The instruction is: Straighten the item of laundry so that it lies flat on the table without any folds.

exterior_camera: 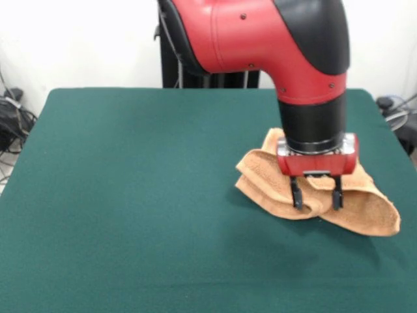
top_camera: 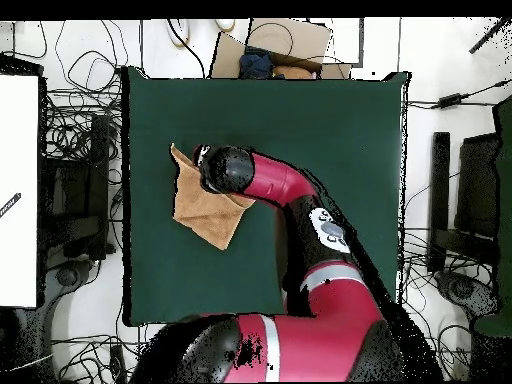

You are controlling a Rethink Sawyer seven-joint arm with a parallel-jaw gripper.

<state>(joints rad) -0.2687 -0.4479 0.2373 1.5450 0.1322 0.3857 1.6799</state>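
In the front view the towel lies on the table at its right side, about midway between the far and near edge. The gripper stands over the towel's near edge, its tips above the folds.

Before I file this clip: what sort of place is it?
Likely a robotics lab: a red arm working a towel on a green felt table, with cables tangled around it.

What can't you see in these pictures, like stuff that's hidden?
- Front view: the pincer hovers open above the towel; it hides the cloth right behind it.
- Overhead view: the arm covers the pincer and part of the towel.
- Both views: the towel's tags are too small or folded under.
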